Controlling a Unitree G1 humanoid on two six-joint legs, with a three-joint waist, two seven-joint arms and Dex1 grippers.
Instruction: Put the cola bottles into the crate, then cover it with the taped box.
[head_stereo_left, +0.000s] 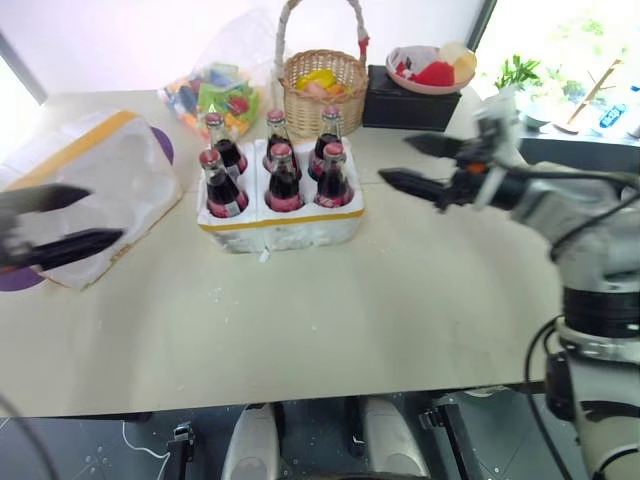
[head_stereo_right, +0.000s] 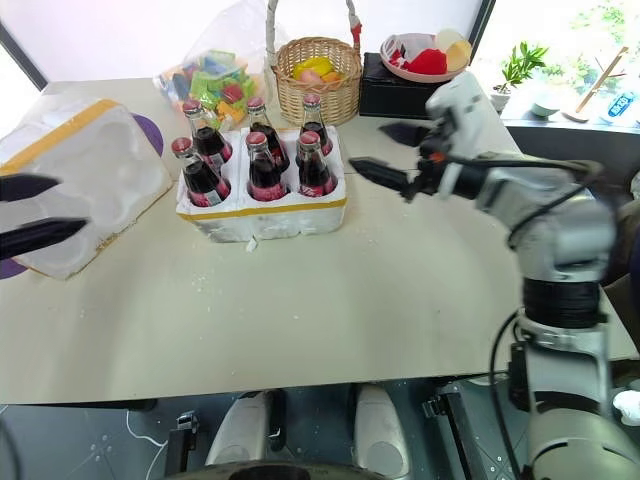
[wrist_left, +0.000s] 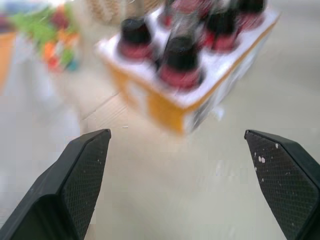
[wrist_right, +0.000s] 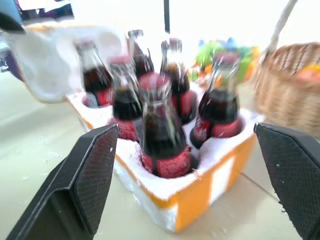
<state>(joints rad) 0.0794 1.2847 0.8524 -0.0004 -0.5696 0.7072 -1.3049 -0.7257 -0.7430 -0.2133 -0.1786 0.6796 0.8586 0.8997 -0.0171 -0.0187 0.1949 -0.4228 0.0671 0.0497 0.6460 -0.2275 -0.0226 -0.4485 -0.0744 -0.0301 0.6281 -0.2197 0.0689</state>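
Six small glass cola bottles (head_stereo_left: 284, 180) with red caps and red labels stand in the wells of the low white styrofoam crate (head_stereo_left: 283, 225) with a yellow tape band, toward the far edge of the pale table (head_stereo_left: 330, 320). The large white styrofoam taped box (head_stereo_left: 95, 190) with a yellow band lies near the table's left edge, apparently on its side. The left gripper (head_stereo_left: 50, 222) hangs beside that box, fingers spread and empty. The right gripper (head_stereo_left: 420, 165) hovers just right of the crate, fingers apart, holding nothing.
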